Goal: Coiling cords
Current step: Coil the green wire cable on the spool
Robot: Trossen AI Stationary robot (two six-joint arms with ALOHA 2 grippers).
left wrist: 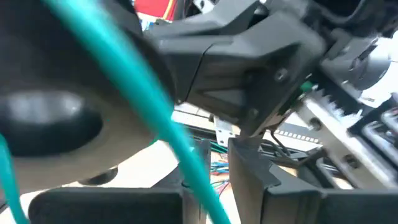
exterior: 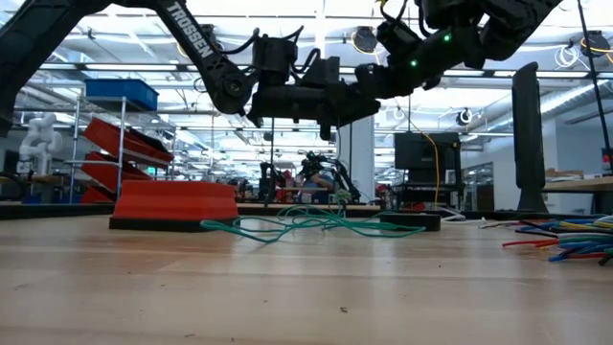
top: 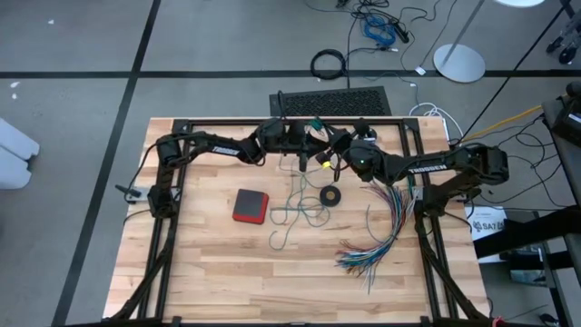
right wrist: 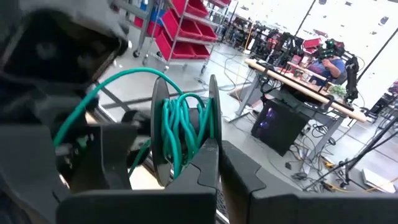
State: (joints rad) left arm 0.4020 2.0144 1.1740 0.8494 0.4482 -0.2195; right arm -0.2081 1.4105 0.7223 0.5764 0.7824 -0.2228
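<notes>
Jaws of the right gripper [right wrist: 214, 163] are pressed together on a small spool [right wrist: 183, 134] wound w/ the teal-green cord [right wrist: 180, 127], held above the table [top: 209, 272] toward 12 o'clock. The left gripper [top: 304, 145] is met there, nose to nose; its jaws are slightly open. Loose teal cord is left trailing at centre, by the red block [top: 251, 205] and black ring [top: 331, 196].

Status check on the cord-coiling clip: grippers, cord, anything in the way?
Both grippers raised mid-table; right gripper shut on a spool wound with teal cord. Left gripper beside it. Cord's loose end trails on the table. Nothing blocking.
</notes>
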